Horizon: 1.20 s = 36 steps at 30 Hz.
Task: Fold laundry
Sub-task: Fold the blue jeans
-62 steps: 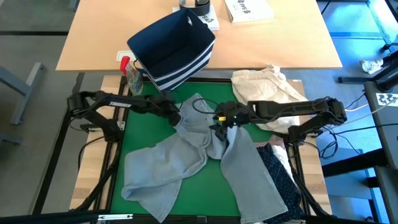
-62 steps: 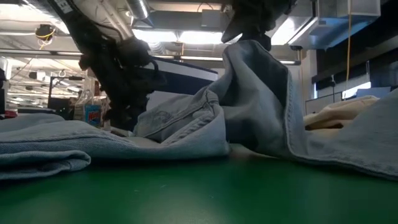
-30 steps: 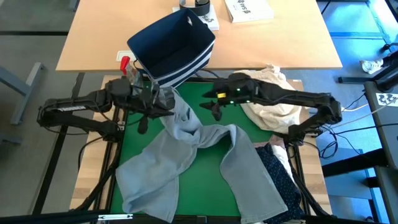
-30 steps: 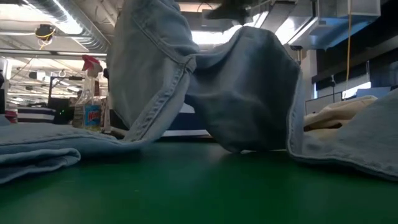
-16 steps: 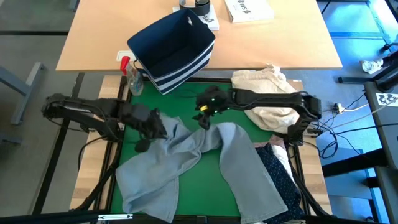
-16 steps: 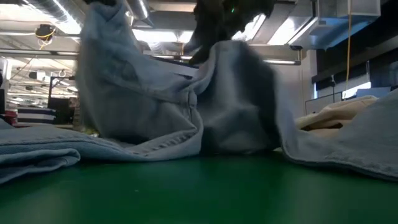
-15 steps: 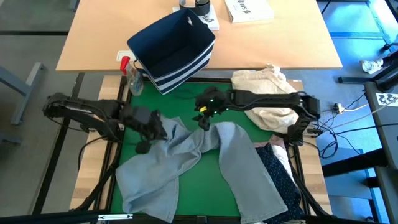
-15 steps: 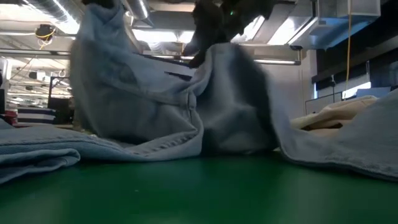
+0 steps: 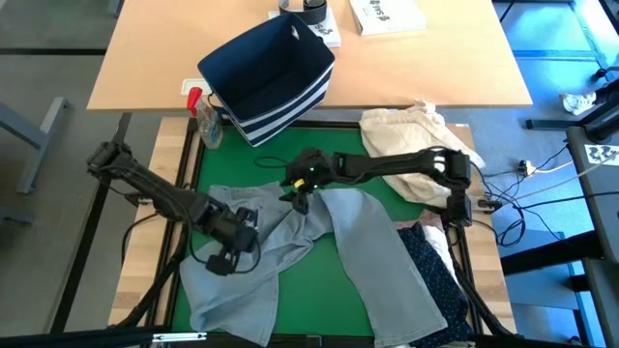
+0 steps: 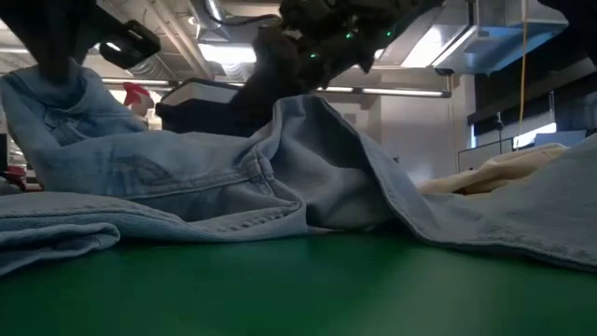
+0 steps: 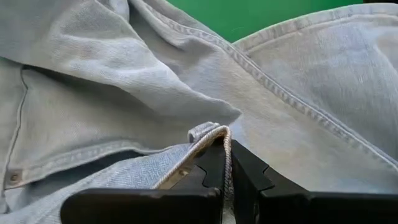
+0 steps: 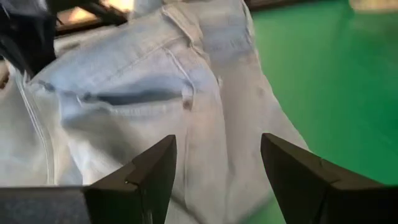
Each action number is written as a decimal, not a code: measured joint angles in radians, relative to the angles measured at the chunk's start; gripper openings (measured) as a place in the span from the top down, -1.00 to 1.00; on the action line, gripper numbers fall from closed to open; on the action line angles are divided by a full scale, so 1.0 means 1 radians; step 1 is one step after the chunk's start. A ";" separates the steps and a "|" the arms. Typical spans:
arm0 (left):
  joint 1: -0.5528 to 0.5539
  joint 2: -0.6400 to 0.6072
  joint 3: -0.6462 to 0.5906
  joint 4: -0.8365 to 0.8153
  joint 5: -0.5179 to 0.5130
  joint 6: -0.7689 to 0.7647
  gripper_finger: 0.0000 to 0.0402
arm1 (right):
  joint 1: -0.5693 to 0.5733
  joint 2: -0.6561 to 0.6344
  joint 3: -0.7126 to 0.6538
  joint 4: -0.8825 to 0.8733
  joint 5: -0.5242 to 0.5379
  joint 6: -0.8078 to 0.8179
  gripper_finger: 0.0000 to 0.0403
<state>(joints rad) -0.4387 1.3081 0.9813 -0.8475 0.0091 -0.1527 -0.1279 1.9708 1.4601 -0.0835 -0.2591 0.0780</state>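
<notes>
Looking down from above: light grey jeans [image 9: 290, 246] sprawling across the green counter [image 9: 329, 290], left end effector [image 9: 230, 253] pinching the waistband at left, right end effector [image 9: 297, 189] hovering over the middle, fingers apart, empty.

Looking level: jeans [image 10: 187, 196] bunching in a ridge.

Peering past the left wrist: fingers clamping a hem fold [image 11: 208, 134], thin bite, likely slipping under a pull.

Peering past the right wrist: pocket [image 12: 134, 99] lying beyond the spread fingers.

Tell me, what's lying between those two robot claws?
Rumpled light grey jeans fill the stretch between the left gripper, shut on their edge, and the open right gripper, in the high view.
</notes>
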 joint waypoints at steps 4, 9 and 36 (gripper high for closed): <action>-0.051 -0.002 0.000 0.002 -0.051 -0.077 0.97 | 0.011 0.063 0.006 0.146 0.001 0.040 -0.15; -0.089 -0.007 0.000 0.001 -0.056 -0.165 0.97 | 0.010 0.163 0.093 0.157 -0.012 0.059 -0.15; -0.128 -0.009 0.036 -0.110 -0.069 -0.258 0.90 | 0.051 0.362 0.330 0.062 -0.103 0.138 0.89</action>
<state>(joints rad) -0.5666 1.2993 1.0175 -0.9577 -0.0600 -0.4107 -0.0773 2.3330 1.7897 -0.0219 -0.3618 0.2158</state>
